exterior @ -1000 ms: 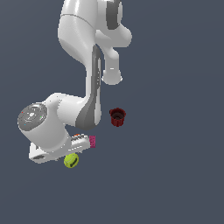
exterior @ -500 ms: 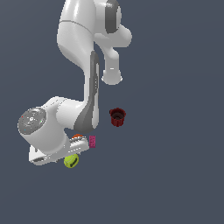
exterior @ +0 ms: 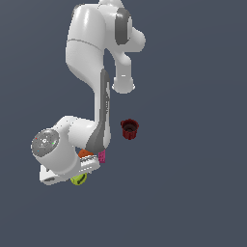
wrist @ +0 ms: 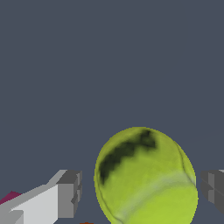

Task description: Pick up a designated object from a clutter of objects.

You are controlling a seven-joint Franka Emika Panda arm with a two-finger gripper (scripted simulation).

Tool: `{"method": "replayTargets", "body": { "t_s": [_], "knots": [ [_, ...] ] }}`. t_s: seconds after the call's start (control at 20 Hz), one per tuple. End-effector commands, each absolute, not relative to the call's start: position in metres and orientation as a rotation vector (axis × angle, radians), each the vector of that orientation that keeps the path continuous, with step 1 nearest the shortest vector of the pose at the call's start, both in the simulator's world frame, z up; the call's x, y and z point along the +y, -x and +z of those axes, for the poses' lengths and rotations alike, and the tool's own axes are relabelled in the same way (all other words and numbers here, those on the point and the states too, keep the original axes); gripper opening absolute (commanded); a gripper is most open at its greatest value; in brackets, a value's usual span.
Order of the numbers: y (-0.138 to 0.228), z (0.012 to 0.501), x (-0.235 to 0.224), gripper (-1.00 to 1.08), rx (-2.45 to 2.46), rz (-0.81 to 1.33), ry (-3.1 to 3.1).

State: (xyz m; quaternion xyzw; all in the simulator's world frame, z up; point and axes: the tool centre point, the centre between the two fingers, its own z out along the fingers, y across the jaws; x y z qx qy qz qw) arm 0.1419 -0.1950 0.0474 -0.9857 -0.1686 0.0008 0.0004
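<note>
The yellow-green ball [wrist: 146,175] with a dark curved mark fills the wrist view and sits between my two grey fingers [wrist: 68,194]. Small gaps show on both sides of it, so my gripper [wrist: 140,190] is open around it. In the exterior view the ball [exterior: 78,179] peeks out from under my hand, with the gripper [exterior: 75,176] right over it. The orange ball [exterior: 86,153] and the pink block [exterior: 102,156] lie just beyond, partly hidden by the arm. The dark red ribbed cup [exterior: 129,129] stands apart, toward the exterior view's right.
A corner of the pink block [wrist: 11,197] shows beside one finger in the wrist view. The arm's white links [exterior: 91,53] rise over the far part of the dark grey floor [exterior: 193,193].
My hand has come down over the yellow-green ball and now covers more of it. The ball, orange ball, pink block and cup have not moved.
</note>
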Motion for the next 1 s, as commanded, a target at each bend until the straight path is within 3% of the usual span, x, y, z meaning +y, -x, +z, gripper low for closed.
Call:
{"method": "replayTargets", "body": {
  "t_s": [0.0, 0.2, 0.25, 0.95],
  "knots": [
    [-0.1426, 0.0408, -0.1951, 1.0, -0.531, 0.0, 3.096],
    [-0.1438, 0.0412, -0.1955, 1.0, -0.531, 0.0, 3.096],
    [-0.1438, 0.0412, -0.1955, -1.0, -0.531, 0.0, 3.096],
    [-0.1425, 0.0441, -0.194, -1.0, -0.53, 0.002, 3.096]
  ]
}}
